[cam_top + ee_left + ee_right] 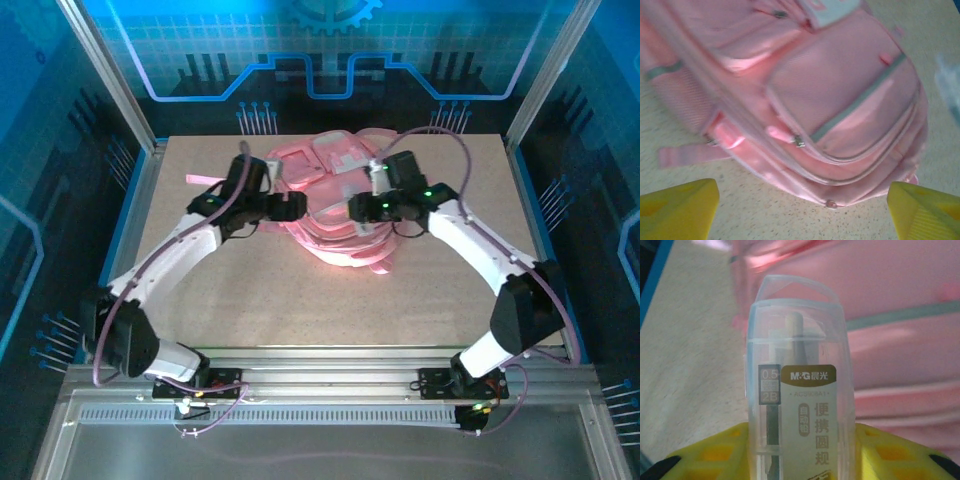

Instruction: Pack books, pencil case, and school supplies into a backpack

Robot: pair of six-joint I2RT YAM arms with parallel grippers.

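Observation:
The pink backpack (330, 195) lies flat in the middle of the table, front pockets up and zips closed (840, 100). My left gripper (290, 207) hovers at its left edge, open, its yellow fingertips (680, 207) wide apart over bare table with nothing between them (802, 210). My right gripper (358, 208) hangs over the backpack's right half, shut on a clear plastic case with a drawing compass, one of the school supplies, which stands upright between the yellow fingers (715, 455). The books and the pencil case are hidden from me.
A loose pink strap (200, 180) trails left of the backpack, and more straps (360, 258) spill toward the near side. Metal frame posts stand at the table's back corners. Bare tabletop (320, 310) stretches between the backpack and the arm bases.

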